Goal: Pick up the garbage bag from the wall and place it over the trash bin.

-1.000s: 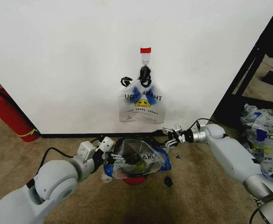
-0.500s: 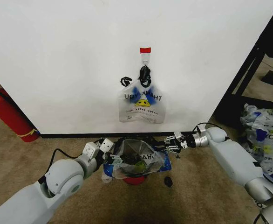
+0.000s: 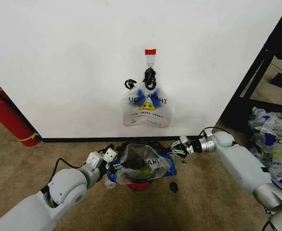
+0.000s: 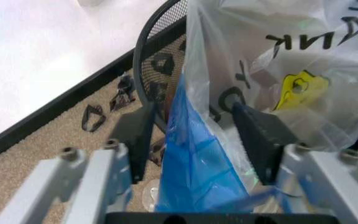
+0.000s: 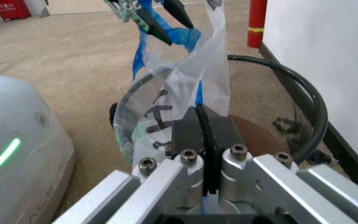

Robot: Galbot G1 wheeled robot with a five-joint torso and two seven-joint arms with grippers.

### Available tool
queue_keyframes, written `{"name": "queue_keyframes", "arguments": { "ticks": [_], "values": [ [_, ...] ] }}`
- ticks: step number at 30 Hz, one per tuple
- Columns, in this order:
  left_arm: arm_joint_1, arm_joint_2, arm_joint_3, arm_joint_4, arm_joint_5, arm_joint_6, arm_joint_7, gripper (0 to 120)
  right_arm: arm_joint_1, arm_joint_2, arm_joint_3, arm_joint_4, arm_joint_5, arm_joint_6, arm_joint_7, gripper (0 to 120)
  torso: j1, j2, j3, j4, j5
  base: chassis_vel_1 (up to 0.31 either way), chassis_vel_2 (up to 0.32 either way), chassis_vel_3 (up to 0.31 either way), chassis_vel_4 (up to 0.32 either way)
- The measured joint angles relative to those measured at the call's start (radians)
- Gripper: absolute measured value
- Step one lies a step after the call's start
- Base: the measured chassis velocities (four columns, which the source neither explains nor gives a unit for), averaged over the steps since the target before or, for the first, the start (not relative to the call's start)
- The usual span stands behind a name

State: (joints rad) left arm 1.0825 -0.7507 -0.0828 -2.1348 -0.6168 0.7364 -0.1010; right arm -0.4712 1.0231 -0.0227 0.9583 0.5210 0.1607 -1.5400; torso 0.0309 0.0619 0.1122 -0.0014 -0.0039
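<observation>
A: Garbage bag, the thin translucent white plastic one with dark print, a yellow smiley and blue handles (image 3: 143,166), sits draped in and over the small round black mesh trash bin with the red base (image 3: 139,185), on the carpet at the foot of the broad white wall (image 3: 59,62).

B: And the tools?

A: One on each side of the bin. The left tool (image 4: 191,135) has its jaws half open and closing, with the bag's blue handle strip between them; I can't tell if either pad touches it. The right tool (image 5: 203,133) is pinched flat on a fold of the plastic at the opposite rim.

B: So what matters for the next move?

A: Probably the bag mouth stretches across the bin, arm to arm. A similar printed bag (image 3: 146,107) hangs from the red-taped hook (image 3: 150,54).
</observation>
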Motion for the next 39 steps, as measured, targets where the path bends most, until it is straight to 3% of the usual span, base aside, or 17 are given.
{"name": "queue_keyframes", "arguments": {
  "ticks": [6,8,12,25,29,31,39],
  "values": [
    [-0.008,0.000,0.001,0.013,0.005,-0.001,-0.001,19,-0.013,-0.012,0.013,0.013,0.000,0.000,0.000,0,0.000,0.000,0.000,0.0000,0.0000,0.000,0.000,0.000,0.000],
    [-0.009,0.000,0.000,0.013,0.005,-0.001,-0.002,17,-0.014,-0.013,0.016,0.013,0.000,0.000,0.000,0,0.000,0.000,0.000,-0.0001,0.0000,0.000,0.000,0.000,0.000],
    [-0.005,-0.002,-0.008,0.014,0.005,-0.001,-0.006,0,-0.021,-0.013,0.028,0.015,0.007,0.009,0.012,0,0.000,0.000,0.000,0.0000,0.0000,0.000,0.000,0.000,0.000],
    [0.004,-0.040,-0.051,0.045,-0.006,-0.010,-0.058,0,-0.043,-0.008,-0.013,0.004,0.156,0.057,0.204,0,0.000,0.000,0.000,0.0000,0.0000,0.000,0.000,0.000,0.000],
    [0.013,-0.071,-0.062,0.088,-0.003,-0.054,-0.102,0,-0.071,0.003,-0.041,-0.002,0.232,0.097,0.358,0,0.000,0.000,0.000,0.0000,0.0000,0.000,0.000,0.000,0.000],
    [0.013,-0.075,-0.063,0.092,-0.003,-0.057,-0.104,0,-0.074,0.005,-0.044,-0.003,0.240,0.100,0.371,0,0.000,0.000,0.000,0.0000,0.0000,0.000,0.000,0.000,0.000],
    [-0.010,-0.150,-0.079,0.169,0.005,-0.095,-0.101,0,-0.113,0.076,-0.051,-0.052,0.277,0.171,0.519,0,0.000,0.000,0.000,-0.0001,-0.0001,0.000,0.000,0.000,0.000]
  ]
}}
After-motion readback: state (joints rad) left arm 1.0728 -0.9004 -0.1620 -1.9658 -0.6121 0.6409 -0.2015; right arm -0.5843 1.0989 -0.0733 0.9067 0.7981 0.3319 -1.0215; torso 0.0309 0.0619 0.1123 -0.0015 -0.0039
